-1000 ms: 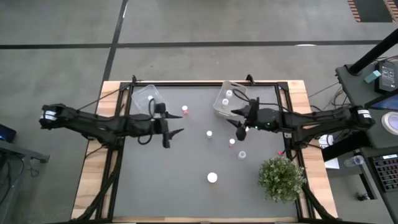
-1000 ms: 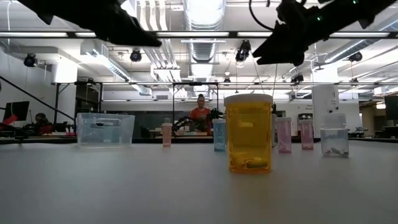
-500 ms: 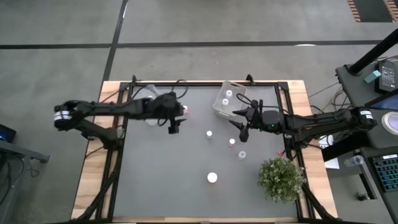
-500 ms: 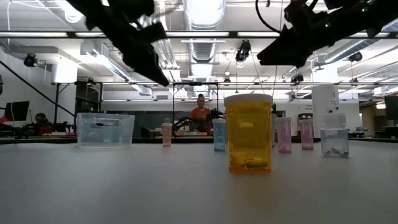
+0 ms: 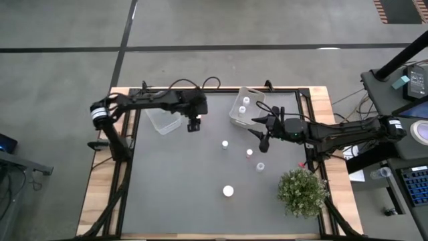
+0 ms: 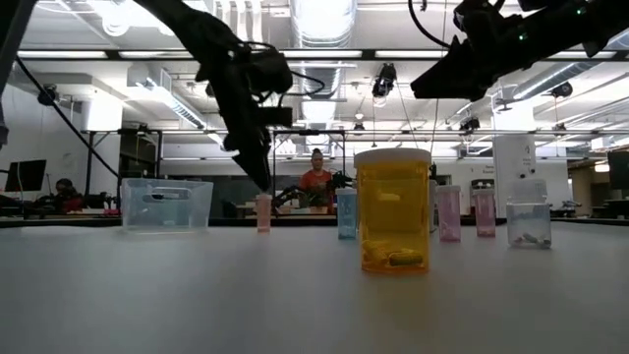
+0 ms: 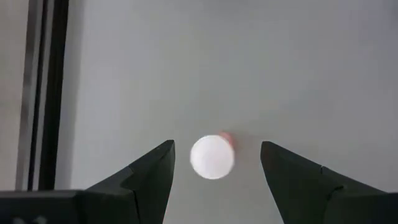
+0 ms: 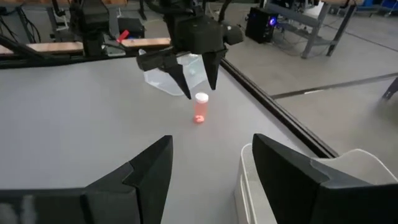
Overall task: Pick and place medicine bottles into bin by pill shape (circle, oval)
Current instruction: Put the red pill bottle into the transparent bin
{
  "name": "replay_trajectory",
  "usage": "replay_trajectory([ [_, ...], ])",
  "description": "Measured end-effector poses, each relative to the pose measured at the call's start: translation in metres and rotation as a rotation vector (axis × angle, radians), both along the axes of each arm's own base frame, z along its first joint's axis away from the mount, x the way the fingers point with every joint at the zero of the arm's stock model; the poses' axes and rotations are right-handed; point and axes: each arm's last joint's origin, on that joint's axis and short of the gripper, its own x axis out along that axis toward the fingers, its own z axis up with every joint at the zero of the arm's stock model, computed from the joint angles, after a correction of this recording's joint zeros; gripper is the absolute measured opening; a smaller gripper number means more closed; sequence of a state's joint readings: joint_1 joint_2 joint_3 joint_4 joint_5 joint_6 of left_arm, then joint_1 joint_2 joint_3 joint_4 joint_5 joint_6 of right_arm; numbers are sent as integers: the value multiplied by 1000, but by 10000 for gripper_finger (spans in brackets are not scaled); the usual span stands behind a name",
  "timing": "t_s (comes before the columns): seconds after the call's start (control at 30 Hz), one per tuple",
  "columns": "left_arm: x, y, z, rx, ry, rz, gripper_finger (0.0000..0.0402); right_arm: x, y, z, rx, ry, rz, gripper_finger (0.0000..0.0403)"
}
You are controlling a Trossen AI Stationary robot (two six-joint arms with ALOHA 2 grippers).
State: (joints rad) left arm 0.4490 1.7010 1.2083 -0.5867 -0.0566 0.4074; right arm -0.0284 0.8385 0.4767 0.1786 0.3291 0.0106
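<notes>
A small pink bottle with a white cap (image 8: 200,108) stands upright on the grey table near the far edge. It also shows from above in the left wrist view (image 7: 212,157). My left gripper (image 8: 199,86) is open and points down right above it, one finger on either side, touching nothing. My right gripper (image 5: 257,133) is open and empty, held above the table beside the right bin (image 5: 244,107). Three small bottles (image 5: 225,143), (image 5: 249,152), (image 5: 260,166) stand mid-table. A wider white-capped amber bottle (image 5: 229,191) stands nearer the front and shows large in the low view (image 6: 393,209).
A clear bin (image 5: 160,115) stands at the far left, behind my left gripper. The right bin holds two small bottles (image 5: 244,104). A bushy green plant (image 5: 302,191) stands at the near right. A black rail (image 7: 40,93) runs along the table's edge.
My left gripper has swung toward the table's far edge and to the right. It has tipped from lying level to pointing down, and now stands over the pink bottle. The bottles have not moved.
</notes>
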Motion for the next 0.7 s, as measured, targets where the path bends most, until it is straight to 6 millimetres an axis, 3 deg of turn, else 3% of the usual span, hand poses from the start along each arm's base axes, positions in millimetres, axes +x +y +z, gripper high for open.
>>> replay_trajectory([
  [0.33, 4, 11, -17, -24, 43, 20, 216, 0, 0, -1, 3, 8, -1, 214],
  [0.7, 4, 11, -17, -23, 41, 23, 128, 0, 0, -1, 4, 10, -2, 214],
])
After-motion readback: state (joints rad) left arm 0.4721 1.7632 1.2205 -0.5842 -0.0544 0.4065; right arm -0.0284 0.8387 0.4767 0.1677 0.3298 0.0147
